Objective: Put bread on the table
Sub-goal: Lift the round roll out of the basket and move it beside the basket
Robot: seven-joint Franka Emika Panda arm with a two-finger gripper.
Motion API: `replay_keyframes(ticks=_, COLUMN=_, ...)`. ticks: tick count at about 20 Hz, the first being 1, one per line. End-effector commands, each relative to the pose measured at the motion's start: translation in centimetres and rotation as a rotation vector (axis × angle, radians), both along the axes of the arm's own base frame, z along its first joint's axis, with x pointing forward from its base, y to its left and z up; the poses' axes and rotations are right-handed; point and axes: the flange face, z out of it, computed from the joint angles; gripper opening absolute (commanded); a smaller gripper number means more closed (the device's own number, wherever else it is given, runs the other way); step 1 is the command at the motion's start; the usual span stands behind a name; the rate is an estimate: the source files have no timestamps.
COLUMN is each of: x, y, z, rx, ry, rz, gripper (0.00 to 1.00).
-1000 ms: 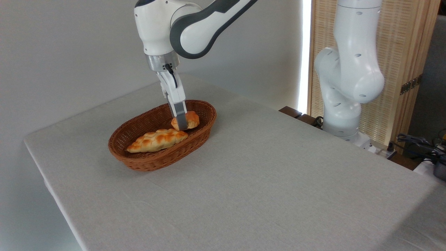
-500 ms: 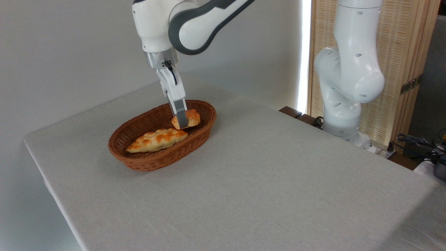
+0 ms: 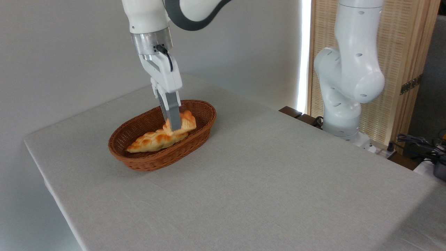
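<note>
The bread (image 3: 186, 122) is a small golden-orange knotted bun, held in the air over the brown wicker basket (image 3: 139, 161). My gripper (image 3: 174, 124) reaches down from above and is shut on the bun, its grey near finger covering the bun's left part. The bun overlaps the right end of a long braided loaf (image 3: 153, 140) that lies in the basket. The table (image 3: 264, 181) has a light grey-beige cloth and the basket stands on its left half.
My arm's white base column (image 3: 345, 73) rises at the table's far right edge, in front of a wooden slatted screen (image 3: 400, 59). Cables and dark gear (image 3: 425, 146) lie off the right side. A grey wall stands behind the table.
The gripper has risen and shifted slightly left and toward the camera, carrying the bun up off the basket floor; the bun now hangs over the loaf's right end.
</note>
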Motion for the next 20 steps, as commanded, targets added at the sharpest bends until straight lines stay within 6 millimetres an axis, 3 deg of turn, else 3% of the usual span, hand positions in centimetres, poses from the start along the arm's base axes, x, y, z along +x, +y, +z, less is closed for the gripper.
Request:
replay_keyframes(ticks=1, x=2.7, y=7.0, z=-0.5, rx=0.013, ry=-0.001, rz=0.0, gripper=0.19)
replay_keyframes(ticks=4, x=5.2, y=12.8, z=-2.7, rx=0.031, ry=-0.023, rz=0.027, gripper=0.23)
replay_keyframes(ticks=6, x=6.4, y=14.2, z=-4.0, rx=0.039, ry=-0.046, rz=0.044, gripper=0.31)
replay_keyframes(ticks=8, x=7.5, y=14.3, z=-5.9, rx=0.047, ry=-0.055, rz=0.058, gripper=0.46)
replay_keyframes(ticks=10, x=8.7, y=14.2, z=-7.9, rx=0.071, ry=-0.035, rz=0.07, gripper=0.76)
replay_keyframes(ticks=14, x=9.4, y=15.0, z=-9.1, rx=0.084, ry=-0.021, rz=0.091, gripper=0.79)
replay_keyframes(ticks=18, x=9.3, y=15.6, z=-9.2, rx=0.086, ry=-0.015, rz=0.102, gripper=0.98)
replay_keyframes(ticks=20, x=9.3, y=15.6, z=-9.0, rx=0.083, ry=-0.017, rz=0.105, gripper=1.0)
